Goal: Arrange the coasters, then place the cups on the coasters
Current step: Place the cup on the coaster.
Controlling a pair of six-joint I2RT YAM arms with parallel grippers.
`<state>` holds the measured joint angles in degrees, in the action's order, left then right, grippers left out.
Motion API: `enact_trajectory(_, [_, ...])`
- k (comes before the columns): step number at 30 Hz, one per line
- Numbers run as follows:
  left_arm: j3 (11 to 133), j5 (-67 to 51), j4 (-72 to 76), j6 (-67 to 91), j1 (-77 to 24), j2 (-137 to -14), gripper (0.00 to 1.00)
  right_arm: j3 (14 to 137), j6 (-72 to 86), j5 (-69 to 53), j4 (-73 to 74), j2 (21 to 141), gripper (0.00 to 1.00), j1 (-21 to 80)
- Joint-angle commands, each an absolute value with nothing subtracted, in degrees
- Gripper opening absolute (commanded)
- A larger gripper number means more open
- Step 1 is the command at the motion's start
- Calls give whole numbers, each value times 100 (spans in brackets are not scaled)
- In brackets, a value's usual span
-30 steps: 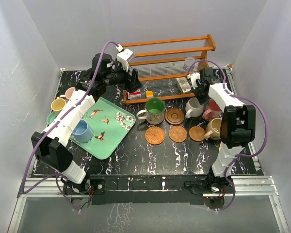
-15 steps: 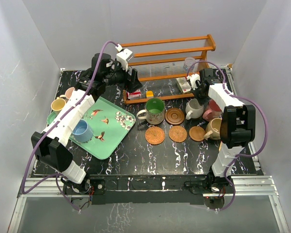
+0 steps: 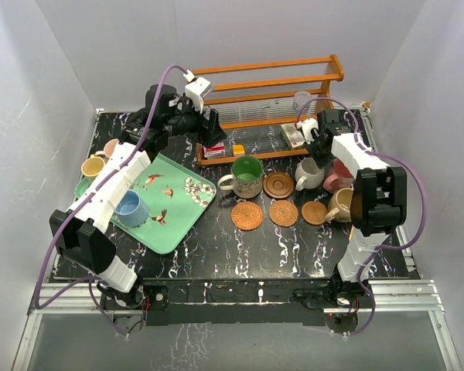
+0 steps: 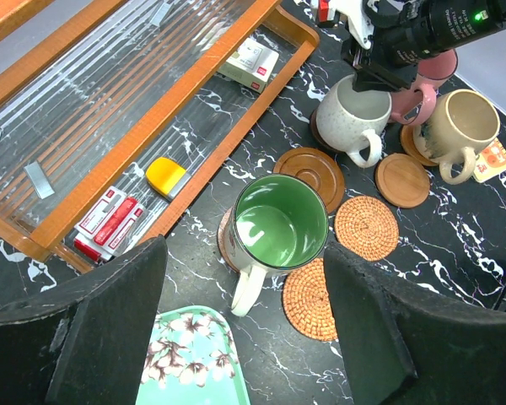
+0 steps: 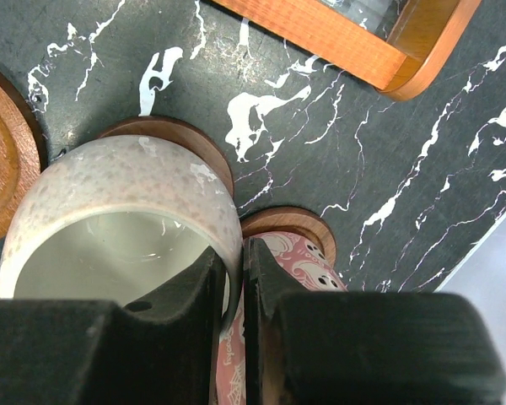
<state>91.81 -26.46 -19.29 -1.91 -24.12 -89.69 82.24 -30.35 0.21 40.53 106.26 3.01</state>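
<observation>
- Cups: our right gripper (image 5: pixel 239 253) is clamped on the rim of the cream cup (image 5: pixel 110 194), with one finger inside the wall and one outside.
- We see that cream cup upright on a dark coaster (image 5: pixel 181 135) at the far right of the table (image 3: pixel 232 247), just in front of the wooden rack (image 3: pixel 271 77).
- Just beside it on the right stands the pink cup (image 5: pixel 291 253), set on a second dark coaster (image 5: pixel 299 221).
- Nearer than the pink cup is the tan cup (image 4: pixel 464 126), also on a wooden disc, with a small orange card (image 4: pixel 494 160) beside it.
- Our left gripper (image 4: pixel 244 257) hangs over the left near corner of the rack, its fingers wide apart and nothing between them.
- Near and right of it, down on the table, the green cup (image 4: pixel 280 224) stands upright on a disc of its own, left of the cream cup.
- Four discs lie bare. The ringed coaster (image 3: pixel 279 184) is between the green and cream cups.
- In a row nearer us are the left woven coaster (image 3: pixel 247 215), the right woven coaster (image 3: pixel 283 212) and the smooth coaster (image 3: pixel 315 212).
- On the left we see a green tray (image 3: pixel 182 220) holding the light blue cup (image 3: pixel 131 207).
- The yellow cup (image 3: pixel 93 167) stands by the tray's far left corner.
</observation>
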Motion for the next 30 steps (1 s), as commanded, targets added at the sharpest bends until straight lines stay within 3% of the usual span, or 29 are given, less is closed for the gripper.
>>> enact_trajectory(1, [9202,-2812,-1819,-153,-2377,-8713,74,8190,-3098,-14,3981,10565,0,350])
enact_trajectory(30, [9178,-2845,-1819,-167,-2338,-8656,75,8333,-3374,-352,4661,10546,0,432])
